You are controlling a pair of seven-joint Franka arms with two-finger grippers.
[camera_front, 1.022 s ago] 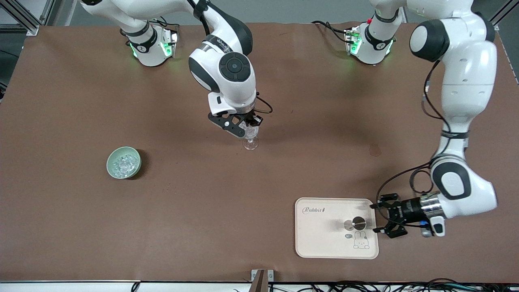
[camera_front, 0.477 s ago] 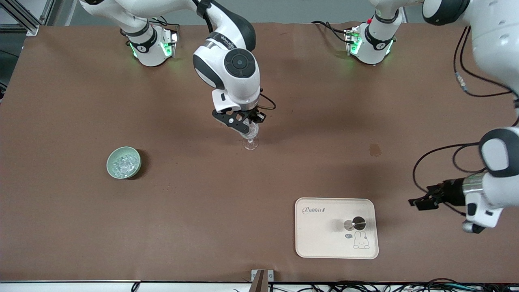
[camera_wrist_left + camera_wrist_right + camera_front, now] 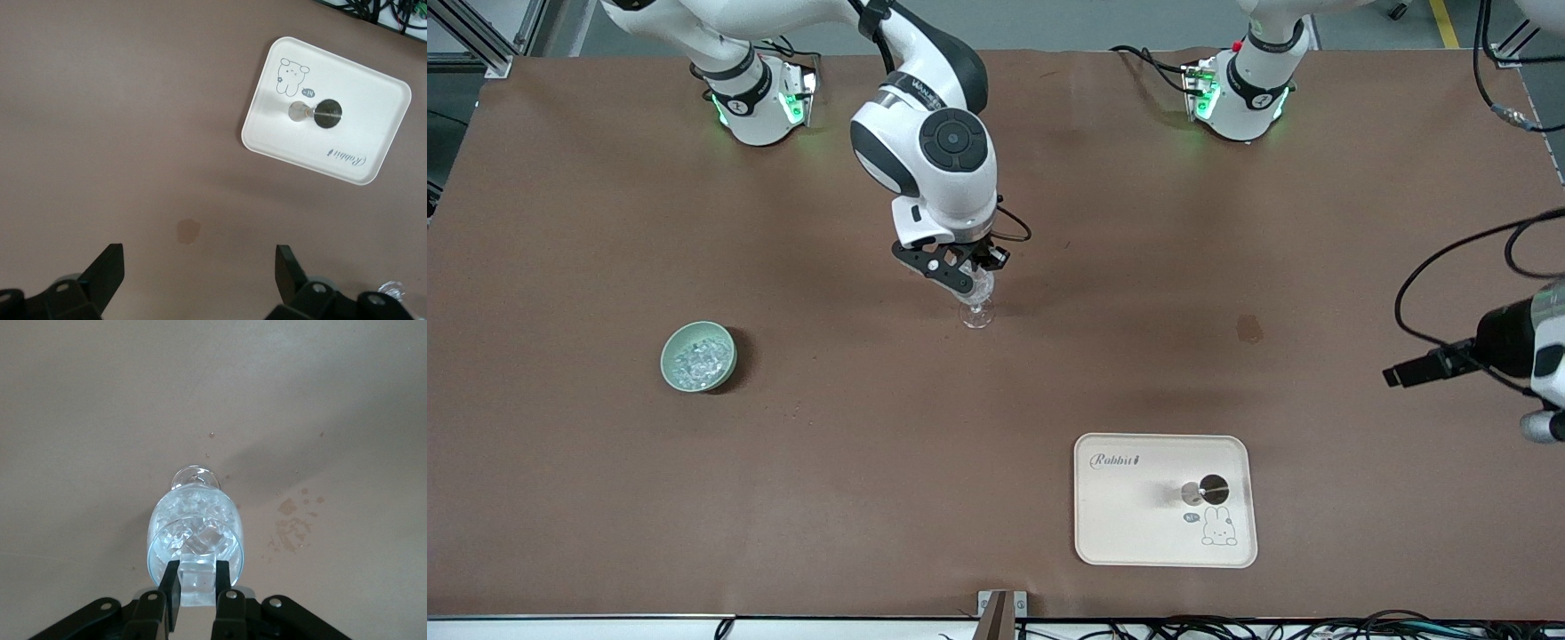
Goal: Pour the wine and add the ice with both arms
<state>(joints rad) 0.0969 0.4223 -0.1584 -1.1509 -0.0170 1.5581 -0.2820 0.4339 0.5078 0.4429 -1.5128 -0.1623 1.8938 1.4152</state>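
Note:
A clear stemmed glass (image 3: 977,311) stands at the table's middle with ice (image 3: 197,513) heaped in its bowl. Just over its rim hangs my right gripper (image 3: 969,283), shut on one ice cube (image 3: 198,583) between its fingertips (image 3: 172,587). More ice (image 3: 696,360) fills a pale green bowl (image 3: 672,342) toward the right arm's end. My left gripper (image 3: 199,267) is open and holds nothing, raised over bare table at the left arm's end (image 3: 1405,373). Wine is out of view.
A cream tray (image 3: 1138,533) with a rabbit print lies near the front edge, a small silvery round thing (image 3: 1208,487) on it. A faint stain (image 3: 1249,329) marks the brown table between tray and glass. Cables run along the front edge.
My left arm has drawn back from the tray's edge and risen toward its own end of the table. The right gripper has shifted slightly over the glass, still shut on the cube.

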